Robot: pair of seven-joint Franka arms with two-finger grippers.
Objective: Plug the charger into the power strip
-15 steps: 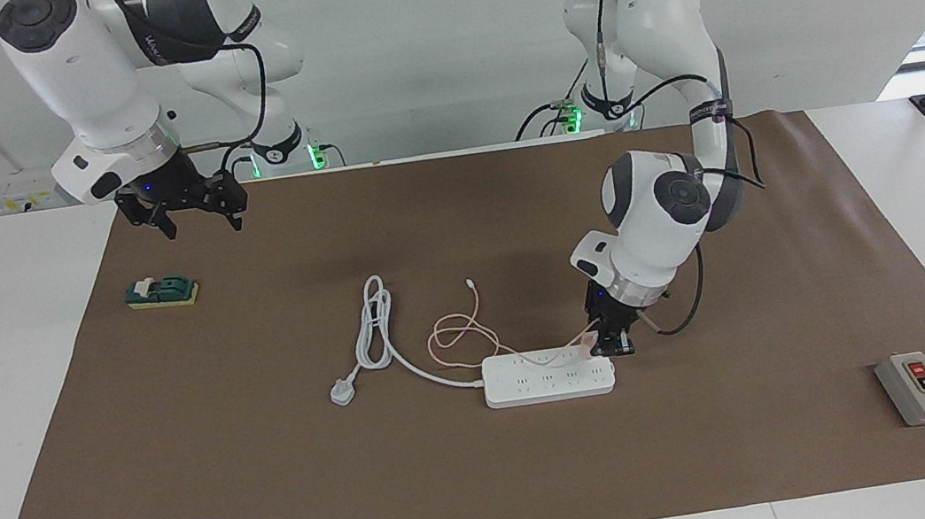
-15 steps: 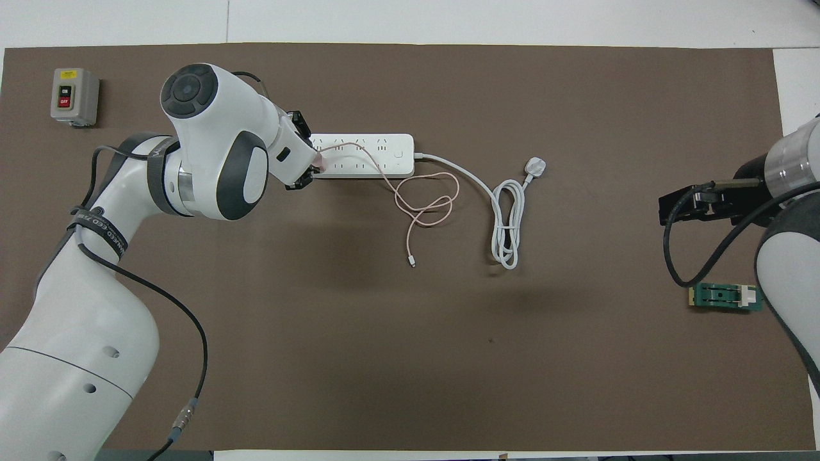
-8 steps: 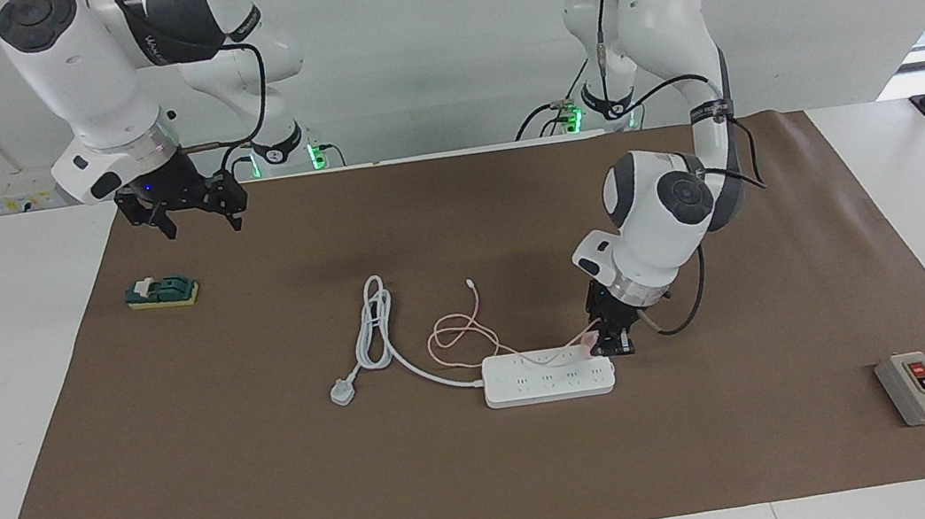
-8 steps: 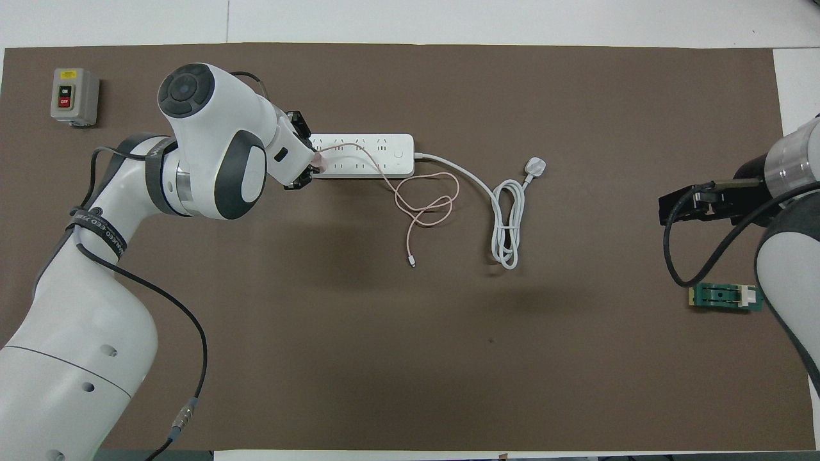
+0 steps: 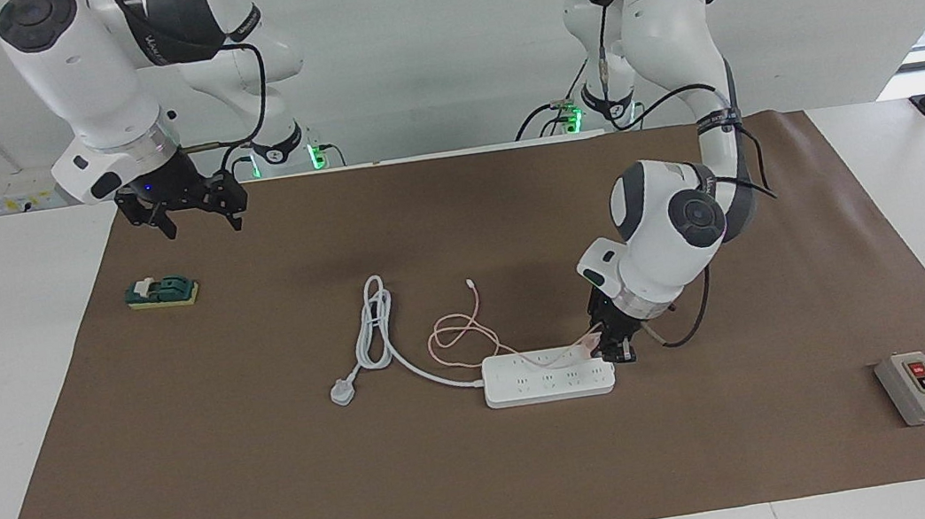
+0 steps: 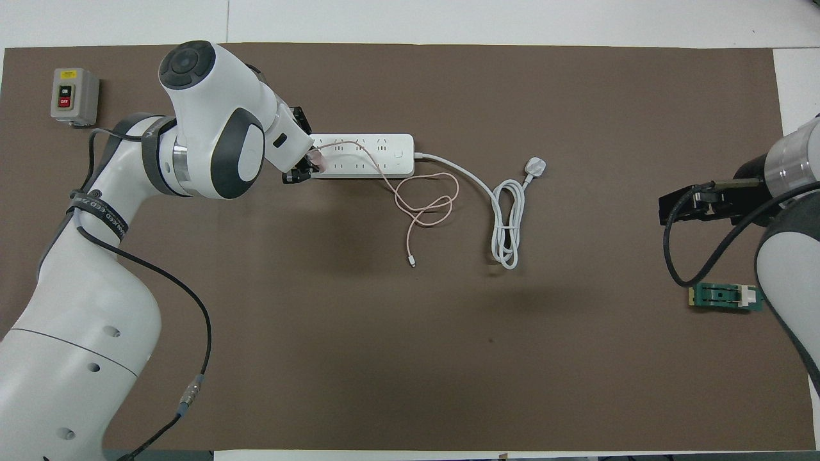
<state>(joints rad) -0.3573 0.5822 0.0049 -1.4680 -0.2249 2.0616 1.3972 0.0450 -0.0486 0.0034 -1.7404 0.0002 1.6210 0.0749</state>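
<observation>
Reading the only legible writing, the grey box with a red and a black button (image 6: 75,96) carries "ON" and "OFF" on those buttons plus a yellow sticker too small to read; it sits on the brown table mat (image 6: 448,358) at the left arm's end, at ten o'clock in the overhead view.

The left gripper (image 5: 617,350) is clamped on the small pale-pink cube charger (image 6: 316,162), held at the long white multi-socket power strip (image 5: 549,385) at its end toward the left arm; whether the prongs are seated is hidden. The thin pink cable (image 6: 423,205) crosses the strip and loops nearer the robots. The strip's thick white cord (image 6: 506,224) and grey-white plug (image 6: 535,168) lie beside it.

The right gripper (image 5: 193,213) waits with fingers apart, above the mat near a green block on a yellow base (image 5: 161,292).
</observation>
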